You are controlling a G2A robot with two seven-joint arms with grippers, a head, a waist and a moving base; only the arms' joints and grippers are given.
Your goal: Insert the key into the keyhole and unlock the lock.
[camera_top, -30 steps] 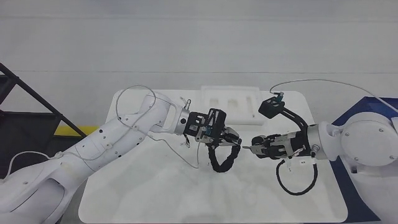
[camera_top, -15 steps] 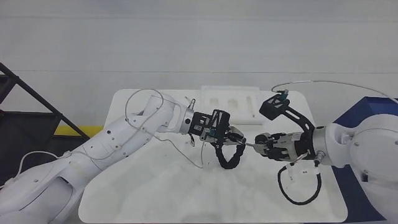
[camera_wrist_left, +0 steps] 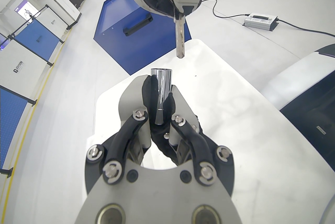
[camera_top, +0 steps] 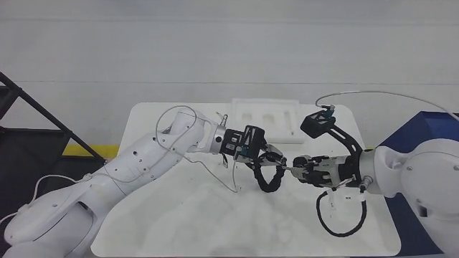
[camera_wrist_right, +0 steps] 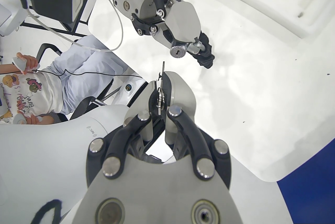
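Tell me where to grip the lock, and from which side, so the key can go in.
Grip the lock by the round sides of its chrome barrel, coming from the rear, opposite the keyhole. The keyhole sits in the barrel's end face, which must stay bare toward the key. The left gripper holds it that way.

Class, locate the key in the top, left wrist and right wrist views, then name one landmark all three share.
Top view: key, in the gap between left claw and right claw.
Left wrist view: key sticks out of the right claw, tip just short of the lock.
Right wrist view: key edge-on, pointing from the right claw toward the lock.
Shared landmark: the lock, gripped by the left claw.
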